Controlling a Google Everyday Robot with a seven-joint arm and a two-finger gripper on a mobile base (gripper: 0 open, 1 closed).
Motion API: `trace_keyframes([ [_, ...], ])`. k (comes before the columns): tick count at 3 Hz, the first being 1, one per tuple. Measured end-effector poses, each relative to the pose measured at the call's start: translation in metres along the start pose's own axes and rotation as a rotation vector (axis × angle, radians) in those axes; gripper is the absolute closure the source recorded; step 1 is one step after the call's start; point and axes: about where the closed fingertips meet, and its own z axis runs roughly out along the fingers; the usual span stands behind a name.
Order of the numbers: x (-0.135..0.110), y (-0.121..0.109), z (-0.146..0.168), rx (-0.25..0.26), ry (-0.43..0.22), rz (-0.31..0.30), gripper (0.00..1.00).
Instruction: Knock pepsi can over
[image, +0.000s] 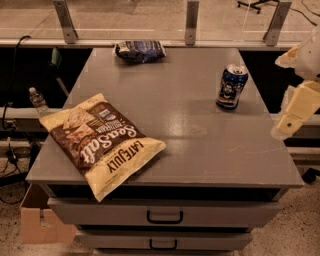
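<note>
The pepsi can (231, 87) stands upright on the right side of the grey table (200, 150), dark blue with a silver top. My gripper (295, 112) is at the right edge of the view, beside the table's right edge, to the right of the can and a little nearer the front. It is apart from the can. Only two pale fingers and part of the arm show.
A large yellow and brown chip bag (102, 141) lies at the front left and overhangs the edge. A dark blue snack bag (140, 51) lies at the back centre. Drawers (165, 216) are below the table top. A cardboard box (40, 225) stands on the floor at left.
</note>
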Motion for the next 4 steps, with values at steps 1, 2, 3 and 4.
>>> trace_keyframes([
  [1,0.007,-0.036,0.039,-0.002,-0.085,0.062,0.00],
  [2,0.009,-0.063,0.076,0.002,-0.159,0.138,0.00],
  [3,0.007,-0.083,0.096,0.037,-0.214,0.199,0.00],
  [4,0.002,-0.095,0.108,0.043,-0.278,0.251,0.00],
])
